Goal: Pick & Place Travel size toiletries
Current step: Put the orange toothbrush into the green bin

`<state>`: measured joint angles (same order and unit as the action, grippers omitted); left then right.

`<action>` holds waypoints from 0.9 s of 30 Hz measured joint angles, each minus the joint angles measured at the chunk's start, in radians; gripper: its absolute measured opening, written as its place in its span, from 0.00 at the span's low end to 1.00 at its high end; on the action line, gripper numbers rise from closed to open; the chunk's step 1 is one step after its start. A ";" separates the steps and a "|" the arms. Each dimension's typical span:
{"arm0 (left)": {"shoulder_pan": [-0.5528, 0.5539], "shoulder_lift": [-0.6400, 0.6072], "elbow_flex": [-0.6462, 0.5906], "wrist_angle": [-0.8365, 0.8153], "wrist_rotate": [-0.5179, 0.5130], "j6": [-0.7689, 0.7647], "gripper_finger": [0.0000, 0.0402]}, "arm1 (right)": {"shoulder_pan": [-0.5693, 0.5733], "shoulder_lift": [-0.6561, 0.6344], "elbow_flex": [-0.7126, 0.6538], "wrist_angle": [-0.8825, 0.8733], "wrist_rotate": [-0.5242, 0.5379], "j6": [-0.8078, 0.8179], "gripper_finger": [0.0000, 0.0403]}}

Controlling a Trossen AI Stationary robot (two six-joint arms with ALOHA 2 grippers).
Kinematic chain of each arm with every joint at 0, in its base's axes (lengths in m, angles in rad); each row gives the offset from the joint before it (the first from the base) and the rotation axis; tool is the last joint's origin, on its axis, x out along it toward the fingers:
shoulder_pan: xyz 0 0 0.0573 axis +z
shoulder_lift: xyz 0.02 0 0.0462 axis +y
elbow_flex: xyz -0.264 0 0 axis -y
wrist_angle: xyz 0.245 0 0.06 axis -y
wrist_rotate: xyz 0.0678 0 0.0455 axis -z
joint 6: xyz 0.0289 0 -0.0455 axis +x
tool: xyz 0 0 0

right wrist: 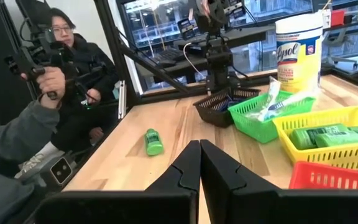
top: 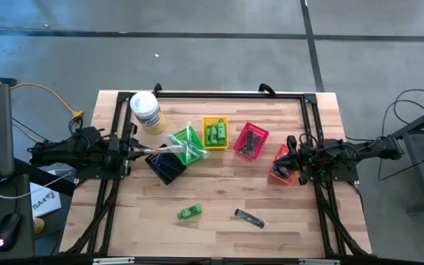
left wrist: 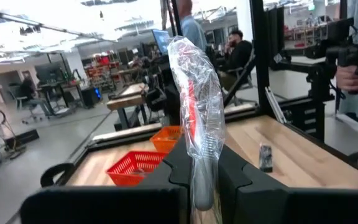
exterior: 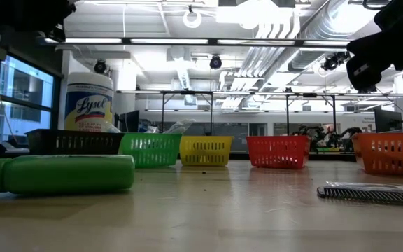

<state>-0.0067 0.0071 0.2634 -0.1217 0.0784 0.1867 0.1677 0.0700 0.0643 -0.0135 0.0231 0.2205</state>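
Left gripper: your left gripper (left wrist: 202, 180) sits at the table's left edge, clamped on a plastic-wrapped toothbrush (left wrist: 197, 106) that stands up between the fingers in the left wrist view.
Held item from above: in the high view the wrapped piece (top: 155, 149) pokes out to the right of the left gripper (top: 132, 151), over the black basket (top: 166, 166) and pointing toward the green basket (top: 188, 145).
Right gripper: your right gripper (right wrist: 200, 163) is pinched fully together with nothing in it, parked at the right edge with its fingers above the orange basket (top: 283, 165).
Likely target: the green basket already holds similar clear-wrapped pieces (right wrist: 272, 99), so I would judge it is the home for this one.
Approach: carry the toothbrush right and slightly far until its length lies over the green basket, not across the rim it shares with the black one.
Release: lower until the wrap is inside the walls before you let go; the crinkly film may cling to a finger, so open wide and lift straight up.
Watch: the white wipes tub (top: 146, 112) stands just far-left of the green basket; keep the wrist clear of it.
Still loose on the table: a green bottle (top: 190, 212) near centre and a black comb (top: 249, 218) to its right, both well apart from the baskets.
Sorted already: green bottles in the yellow basket (top: 215, 133), dark items in the red basket (top: 251, 141).
Bystander: a person's hand (right wrist: 47, 79) shows beyond the table; it is not yours to track.
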 joint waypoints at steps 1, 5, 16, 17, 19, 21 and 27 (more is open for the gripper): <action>0.000 -0.001 0.000 -0.002 0.000 0.000 0.05 | 0.000 0.000 0.000 0.000 0.000 0.000 0.00; 0.000 0.000 0.000 -0.022 -0.003 0.000 0.05 | 0.000 0.000 0.000 -0.008 0.003 -0.004 0.00; 0.000 -0.001 -0.046 -0.042 -0.054 0.022 0.05 | 0.000 0.000 0.000 -0.014 0.031 0.019 0.00; 0.000 -0.001 -0.048 -0.044 -0.055 0.024 0.05 | 0.000 0.000 0.000 -0.014 0.030 0.020 0.01; 0.000 0.000 -0.048 -0.045 -0.055 0.026 0.05 | 0.000 0.000 0.000 -0.013 0.031 0.022 0.01; 0.000 -0.001 -0.048 -0.045 -0.055 0.036 0.05 | 0.000 0.000 0.000 -0.014 0.031 0.022 0.01; 0.000 -0.001 -0.048 -0.044 -0.055 0.050 0.05 | 0.000 0.000 0.000 -0.036 0.030 0.023 0.01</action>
<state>-0.0067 0.0063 0.2153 -0.1659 0.0236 0.2371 0.1680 0.0700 0.0643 -0.0498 0.0532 0.2436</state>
